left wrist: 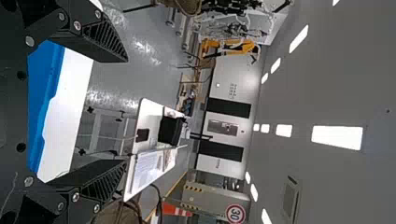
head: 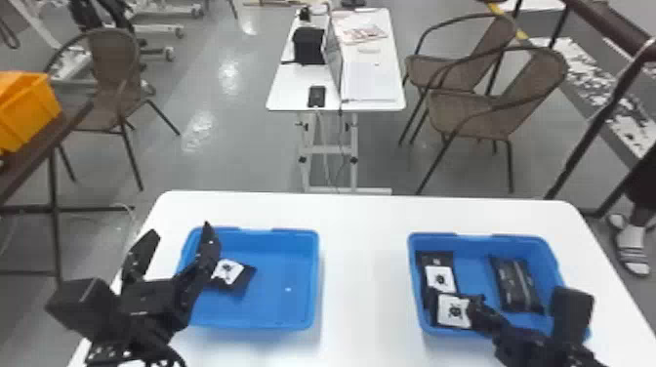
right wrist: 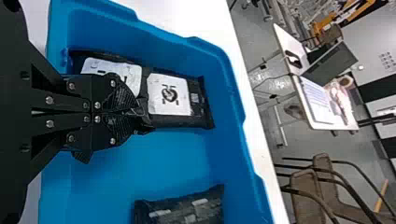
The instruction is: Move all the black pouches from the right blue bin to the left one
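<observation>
Lying open between its pouches, the floor of the right blue bin (head: 471, 263) gives some room beyond the right gripper (head: 474, 308), while the left wall of this bin stands close beside two labelled pouches. To the left of the bin, a bare strip of white table (head: 361, 273) separates it from the left blue bin (head: 278, 297). The right gripper is inside the bin, over its near part, and its fingers are closed narrowly on the right edge of the near pouch (head: 451, 311), which lies in the near left corner of the bin. The far pouch (head: 436, 273) lies just behind that one, along the left wall, and a third pouch (head: 516, 285) rests apart, toward the right wall. Well to the left of the bin, the left gripper (head: 181, 232) has its fingers wide apart, above the left blue bin, and partly covers the single pouch (head: 234, 275) there. The right gripper and its arm hide part of the bin's near wall. In the right wrist view the third pouch is cut off, and how deeply the edge sits between the fingers is hard to see.
</observation>
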Robot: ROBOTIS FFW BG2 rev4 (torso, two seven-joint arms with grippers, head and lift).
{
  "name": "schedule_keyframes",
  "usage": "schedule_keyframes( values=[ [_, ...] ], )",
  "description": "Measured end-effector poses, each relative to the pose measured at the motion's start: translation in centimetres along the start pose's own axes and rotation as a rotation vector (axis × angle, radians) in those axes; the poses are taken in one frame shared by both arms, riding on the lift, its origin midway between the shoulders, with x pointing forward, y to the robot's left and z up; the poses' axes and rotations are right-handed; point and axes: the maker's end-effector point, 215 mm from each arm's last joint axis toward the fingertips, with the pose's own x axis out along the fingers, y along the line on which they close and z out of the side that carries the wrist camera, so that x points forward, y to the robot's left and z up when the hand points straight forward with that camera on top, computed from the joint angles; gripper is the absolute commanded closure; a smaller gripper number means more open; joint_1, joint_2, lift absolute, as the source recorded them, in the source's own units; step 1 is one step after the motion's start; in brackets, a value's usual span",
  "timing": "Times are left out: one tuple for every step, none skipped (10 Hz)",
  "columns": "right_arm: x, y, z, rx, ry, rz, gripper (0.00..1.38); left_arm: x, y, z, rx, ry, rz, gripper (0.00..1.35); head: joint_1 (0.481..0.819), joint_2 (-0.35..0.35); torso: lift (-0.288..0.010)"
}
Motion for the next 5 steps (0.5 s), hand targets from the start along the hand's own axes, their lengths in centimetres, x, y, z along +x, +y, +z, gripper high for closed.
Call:
schedule_keyframes(
  values=[
    [-1.7,0.2,2.6,-0.020,-0.042,-0.003,1.15,0.0,-0.1,0.1,-0.001,-0.001,0.000,0.28,0.695,0.025,0.010],
    [-3.3,0.3,5.3,-0.031,-0.084,0.000,1.15,0.1,-0.1,0.2,-0.003,0.000,0.000,0.28,0.695,0.010,0.010],
    [-4.2,0.8,7.8,-0.031,-0.128,0.020,1.15,0.1,-0.1,0.2,-0.008,0.003,0.000,0.27,0.695,0.004,0.010],
    [-4.4,2.2,10.2,-0.025,-0.169,0.061,1.15,0.3,-0.2,0.3,-0.015,0.006,-0.002,0.27,0.695,0.009,0.010],
    [-3.7,4.7,12.3,-0.019,-0.203,0.139,1.15,0.6,-0.4,0.4,-0.026,0.010,-0.005,0.28,0.695,0.018,0.010]
  ],
)
